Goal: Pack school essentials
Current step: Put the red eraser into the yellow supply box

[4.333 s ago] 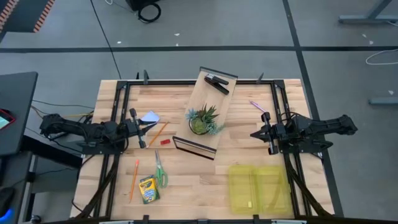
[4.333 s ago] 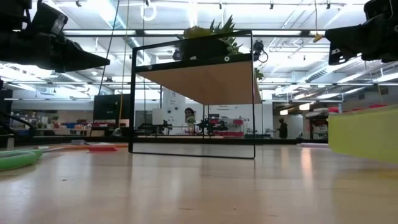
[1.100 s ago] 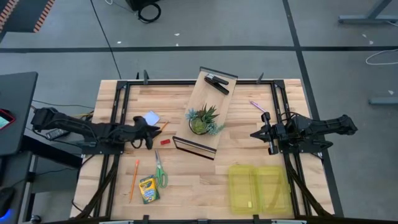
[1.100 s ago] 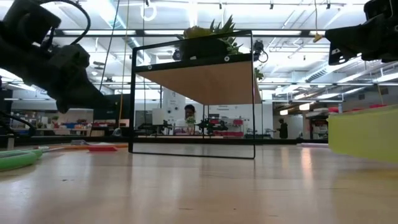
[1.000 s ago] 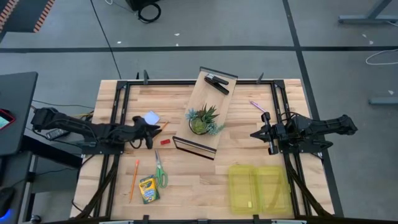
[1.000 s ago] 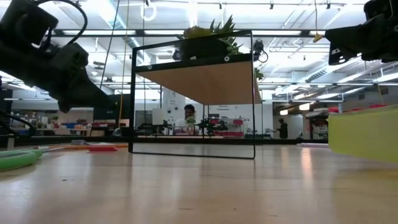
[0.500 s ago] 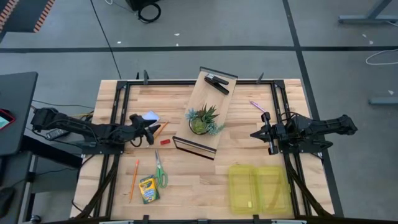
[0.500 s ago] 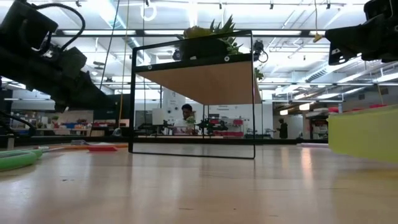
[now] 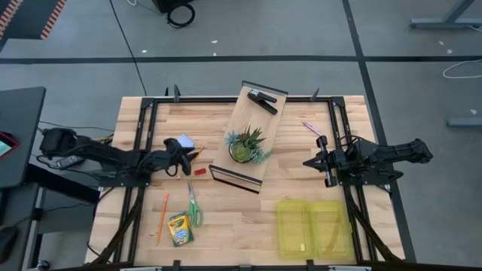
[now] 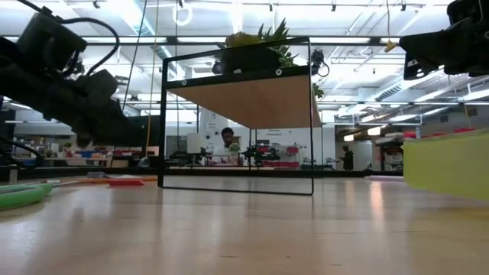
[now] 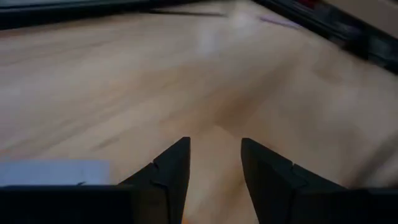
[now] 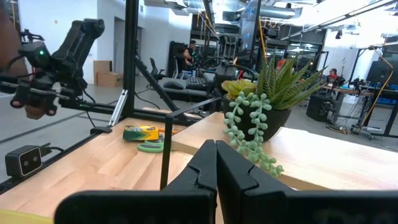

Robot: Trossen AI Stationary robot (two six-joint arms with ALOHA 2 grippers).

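While my right gripper (image 9: 307, 162) hangs closed and unmoved near the table's right side, my left gripper (image 9: 183, 156) has swung in since four seconds ago, from pointing at the pale blue-white pad (image 9: 183, 141) to sitting just beside it, over the upper end of one orange pencil (image 9: 197, 153). In the left wrist view its fingers (image 11: 166, 179) stand narrowly apart with bare wood between them, and the pad's pale edge shows beside one finger.

Most of my task items lie flat on the left half: the pad near the left gripper, a second orange pencil (image 9: 162, 217) toward the front, the green-handled scissors (image 9: 193, 207) next to it, and the yellow-green crayon box (image 9: 179, 229) just below the scissors.

A yellow-green translucent case (image 9: 312, 228) lies open at the front right; I cannot tell what, if anything, is in it. On the raised wooden shelf (image 9: 248, 124) mid-table stand the spiky potted plant (image 9: 246, 145) and a black stapler (image 9: 263, 100).
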